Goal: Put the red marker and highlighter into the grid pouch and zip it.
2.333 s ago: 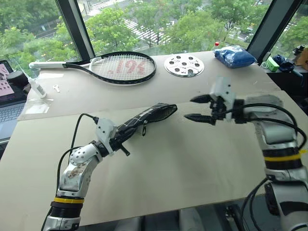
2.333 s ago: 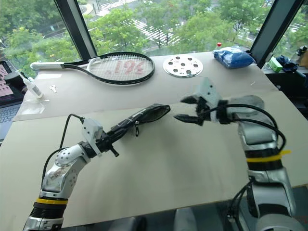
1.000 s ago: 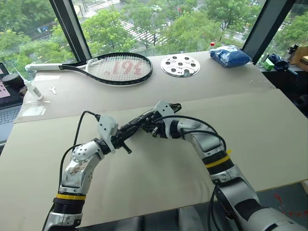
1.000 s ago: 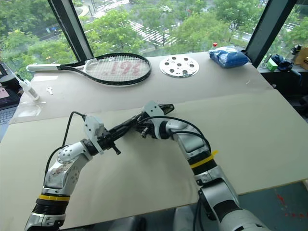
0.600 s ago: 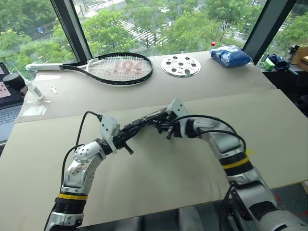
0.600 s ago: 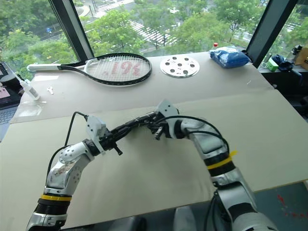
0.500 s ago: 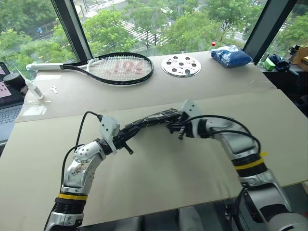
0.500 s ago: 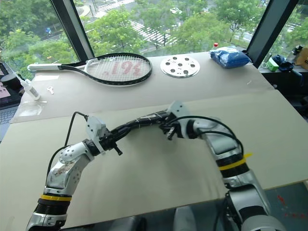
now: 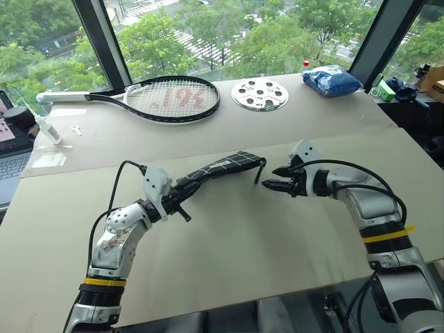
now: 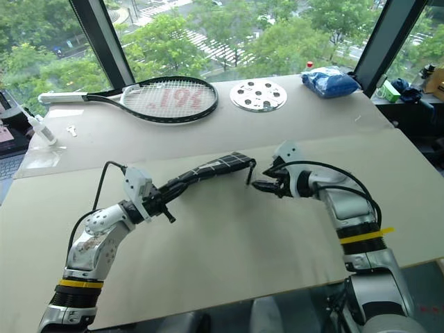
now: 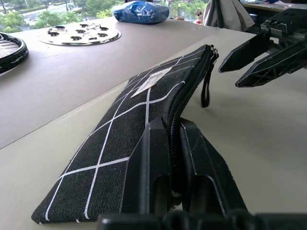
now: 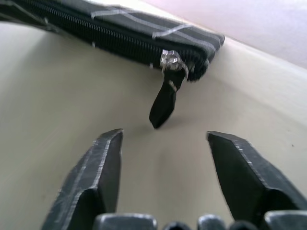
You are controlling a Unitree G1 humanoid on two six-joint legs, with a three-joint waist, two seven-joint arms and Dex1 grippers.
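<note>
Off comes the right gripper (image 10: pixel 261 186), jaws spread, just beside the black pull strap (image 12: pixel 164 104), zipper now at the far end. Left gripper (image 11: pixel 173 139) stays clenched on the flat black white-gridded fabric pouch (image 9: pixel 220 168), held above mid-table. Risk: setting it down carelessly could drop it.

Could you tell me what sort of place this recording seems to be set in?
Probably an upper-floor office or lab: tall dark-framed windows look down on treetops and a street, and a beige worktable carries a black tennis racket beside an open laptop.
</note>
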